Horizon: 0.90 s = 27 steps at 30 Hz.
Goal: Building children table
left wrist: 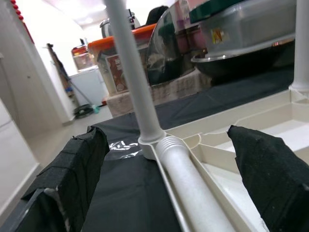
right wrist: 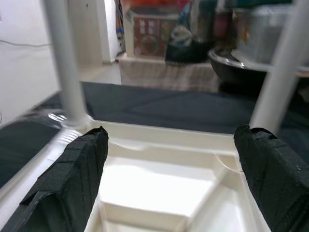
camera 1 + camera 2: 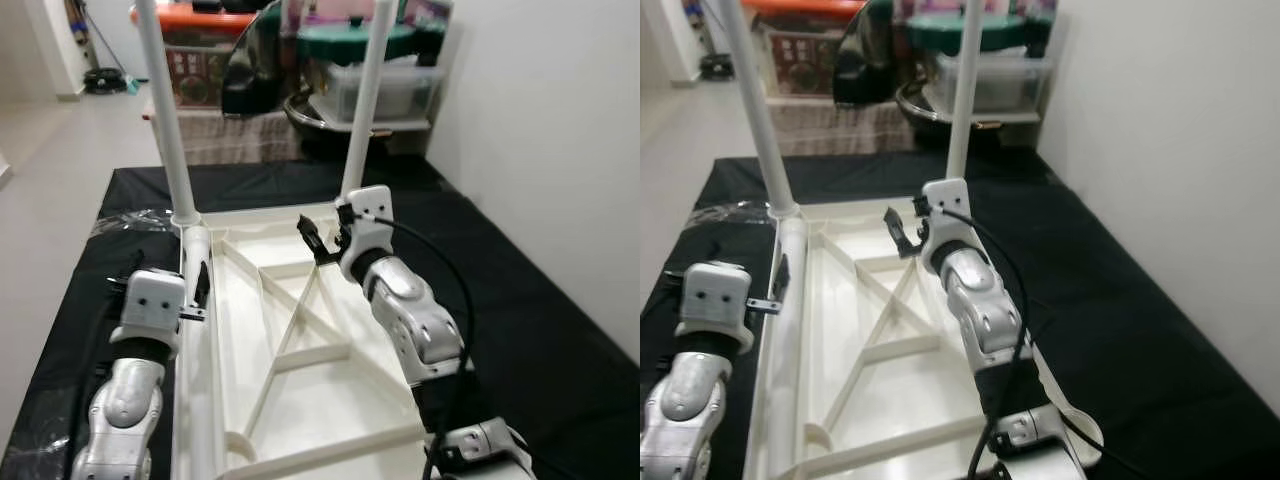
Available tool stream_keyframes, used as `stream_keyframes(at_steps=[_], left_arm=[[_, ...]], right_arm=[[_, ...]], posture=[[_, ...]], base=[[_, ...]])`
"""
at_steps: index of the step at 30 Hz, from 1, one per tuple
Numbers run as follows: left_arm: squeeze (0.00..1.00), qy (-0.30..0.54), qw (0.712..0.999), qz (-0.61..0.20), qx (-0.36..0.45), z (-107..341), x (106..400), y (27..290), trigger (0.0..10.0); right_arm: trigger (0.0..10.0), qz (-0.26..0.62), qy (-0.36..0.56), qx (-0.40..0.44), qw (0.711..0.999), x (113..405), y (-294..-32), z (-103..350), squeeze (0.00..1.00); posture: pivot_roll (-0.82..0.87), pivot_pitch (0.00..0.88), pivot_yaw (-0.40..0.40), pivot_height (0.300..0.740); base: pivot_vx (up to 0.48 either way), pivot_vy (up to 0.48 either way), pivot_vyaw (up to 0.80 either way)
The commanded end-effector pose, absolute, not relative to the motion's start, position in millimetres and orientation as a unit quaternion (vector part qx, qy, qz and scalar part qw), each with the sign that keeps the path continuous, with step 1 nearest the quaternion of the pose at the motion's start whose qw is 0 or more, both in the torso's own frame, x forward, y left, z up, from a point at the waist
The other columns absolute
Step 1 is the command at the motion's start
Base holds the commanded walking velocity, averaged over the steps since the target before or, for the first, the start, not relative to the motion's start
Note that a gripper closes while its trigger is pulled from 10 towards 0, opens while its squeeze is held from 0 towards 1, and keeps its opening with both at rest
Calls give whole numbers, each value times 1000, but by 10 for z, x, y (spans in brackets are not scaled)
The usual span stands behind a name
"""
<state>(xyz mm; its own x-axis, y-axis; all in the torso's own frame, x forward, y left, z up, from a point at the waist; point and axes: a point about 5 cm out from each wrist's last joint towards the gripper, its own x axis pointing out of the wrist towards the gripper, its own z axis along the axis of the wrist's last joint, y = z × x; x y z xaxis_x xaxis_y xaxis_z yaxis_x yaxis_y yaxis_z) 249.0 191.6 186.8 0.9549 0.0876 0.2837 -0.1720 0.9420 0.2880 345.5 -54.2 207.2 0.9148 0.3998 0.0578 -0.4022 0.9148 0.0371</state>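
Where ribbed, a white tabletop (image 3: 300,400)

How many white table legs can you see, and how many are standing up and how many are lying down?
Legs standing up in the upside-down tabletop: 2, the far-left leg and the far-right leg
Legs lying down: 1, the loose leg along the tabletop's left edge, in front of the left hand
Total: 3 legs

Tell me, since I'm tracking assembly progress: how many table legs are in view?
3: two upright in the tabletop's far corners, left leg and right leg; a loose leg lies along the left edge below the left gripper's fingers. Others may be hidden.
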Motion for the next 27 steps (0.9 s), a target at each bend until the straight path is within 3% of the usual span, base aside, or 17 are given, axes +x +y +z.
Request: stream_keyframes(at_steps=[1,15,21,27], left_arm=[[0,-111,985,59,120,1834,2468,1919,10000],[0,-93,987,21,128,1781,2432,1776,10000],[0,-80,988,14,131,1738,2461,1729,10000],[0,-71,991,-13,112,1733,2466,1642,10000]], right_arm=[[10000,209,-30,9,978,3448,-513,2083,0],[10000,213,-34,-3,976,3459,-508,2077,0],[10000,223,-37,-22,974,3427,-459,2064,0],[10000,216,-28,-7,976,3455,-477,2066,0]], posture=[[108,0,-110,740],[108,0,-112,740],[102,0,-110,740],[98,0,-110,740]], base=[[0,0,0],[0,0,0],[0,-480,800],[0,-160,0]])
